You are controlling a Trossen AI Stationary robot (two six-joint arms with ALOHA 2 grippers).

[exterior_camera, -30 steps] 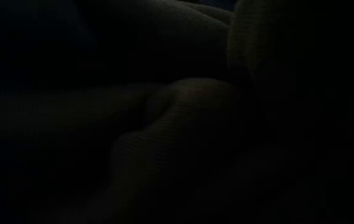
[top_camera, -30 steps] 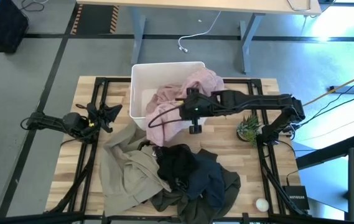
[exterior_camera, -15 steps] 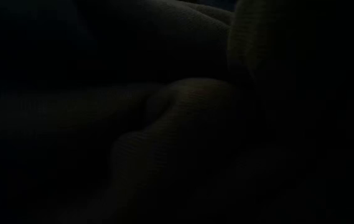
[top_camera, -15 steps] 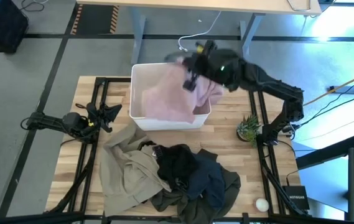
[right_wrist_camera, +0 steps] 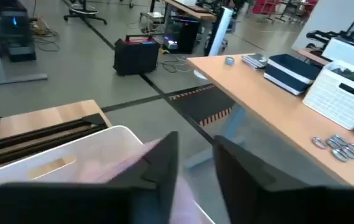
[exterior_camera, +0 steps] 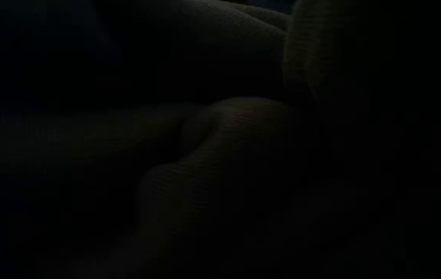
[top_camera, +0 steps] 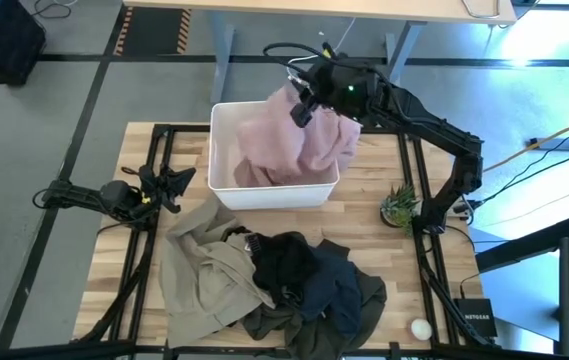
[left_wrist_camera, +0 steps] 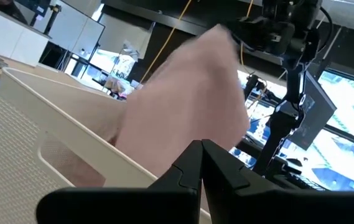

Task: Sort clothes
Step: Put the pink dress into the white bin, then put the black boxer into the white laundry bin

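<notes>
Garments heaped at the table's near edge make up the unsorted pile: the beige-khaki garment on the left, the small black garment on top in the middle, the dark navy-blue garment to its right, and the large dark olive-green garment spreading to the right and under the black one. None of these four has shifted in the last second. The low view is dark, seemingly blocked by fabric pressed against its lens.

At mid-table the left gripper waits just left of the white bin, in the same spot as a second ago, its fingers pressed together on nothing.

Farther back, the change is with the right gripper. A second ago it hung over the bin's near rim with the pale pink garment trailing outside the front wall; now it sits past the bin's far rim, lifted, jaws opening to release the pink cloth. The garment has been swept along with it and hangs mostly inside the bin, with one fold draped over the right wall.

My reading is that the first piece is almost sorted: the grip is already letting go so the cloth falls in, though the overhanging fold may stay outside. Four garments remain.
</notes>
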